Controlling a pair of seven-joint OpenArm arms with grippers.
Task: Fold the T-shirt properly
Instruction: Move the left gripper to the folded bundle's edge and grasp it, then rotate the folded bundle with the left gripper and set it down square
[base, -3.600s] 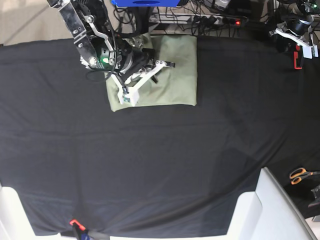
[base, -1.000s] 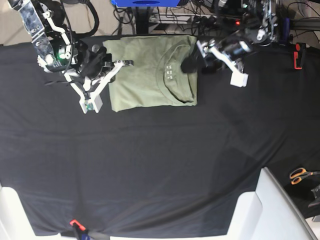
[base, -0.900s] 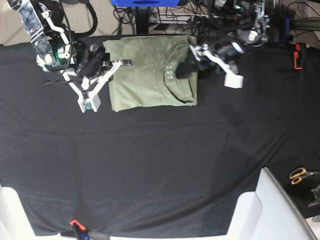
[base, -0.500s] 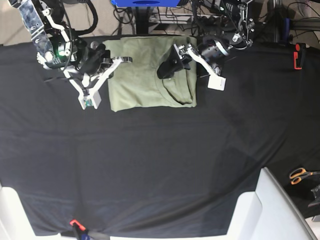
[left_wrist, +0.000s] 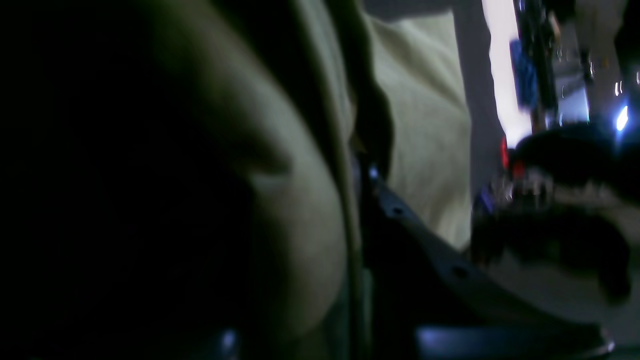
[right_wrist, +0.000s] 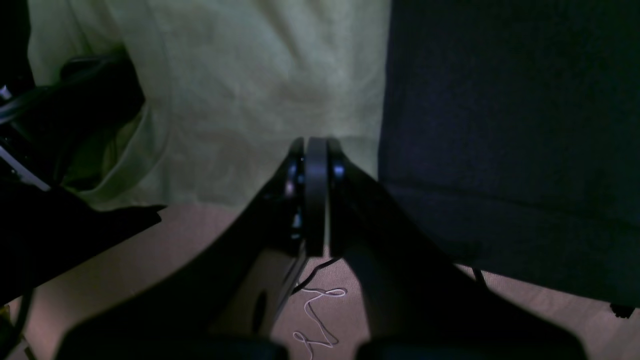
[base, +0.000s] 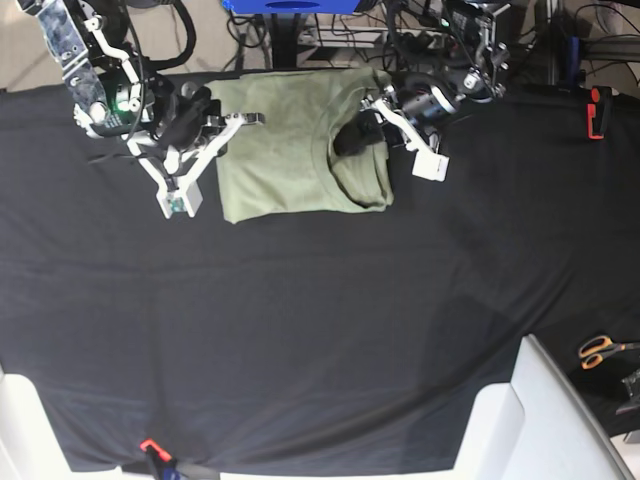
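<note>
"Closer in over the cloth now: the left gripper (base: 362, 138) has swept inward across the T-shirt (base: 280, 150) since the first look, and the right gripper (right_wrist: 318, 145) has pulled back toward the opposite end."

"And what's the left one got?"

"Grasping the T-shirt! It's pinched up at the neckline, a soft ridge of fabric bulging right by the fingers."

"Which way is the shirt pointing?"

"Neck opening toward the left gripper, long axis running from that gripper across toward the right one. The body lies between and beneath the two."

"How's the material looking?"

"Thin, matte, pale sage-green. A curved collar band, shallow ripples, a fairly straight side edge; the outer edge bows in beside the left gripper. Mostly flat, roughly rectangular, sleeves out of sight."

"And the right gripper?"

"Clenched, tips over the far end of the shirt. Whether they touch, I can't tell."

"Further out?"

"Smooth black cloth (base: 280, 340) spreads under the shirt and well past both grippers, lightly creased. Farther off from the left gripper, orange-handled scissors (base: 597, 351) lie near its border."
</note>
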